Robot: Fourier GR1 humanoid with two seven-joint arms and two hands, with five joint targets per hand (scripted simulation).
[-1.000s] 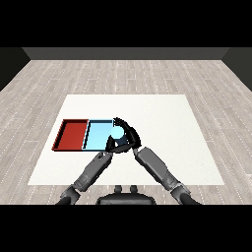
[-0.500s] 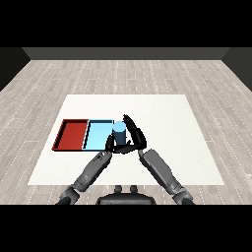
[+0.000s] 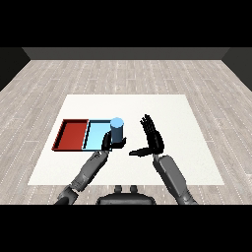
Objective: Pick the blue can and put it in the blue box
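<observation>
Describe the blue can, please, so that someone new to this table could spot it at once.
On the white table lie a red tray and, right of it, a blue tray. At the blue tray's right end is the blue can, an upright light blue cylinder held up by the left robot hand curled round its base. It is the only upright thing there.

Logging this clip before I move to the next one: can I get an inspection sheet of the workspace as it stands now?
Surface: white table, on grey plank floor.
Job's things: blue can upright at the blue tray's right end; the left hand holds it up.
Clutter: red tray, touching the blue tray's left side.
Hands: left hand curled round the can's base; right hand open, apart from the can.
Cables: nothing seen.
Surroundings: dark walls beyond the floor.
</observation>
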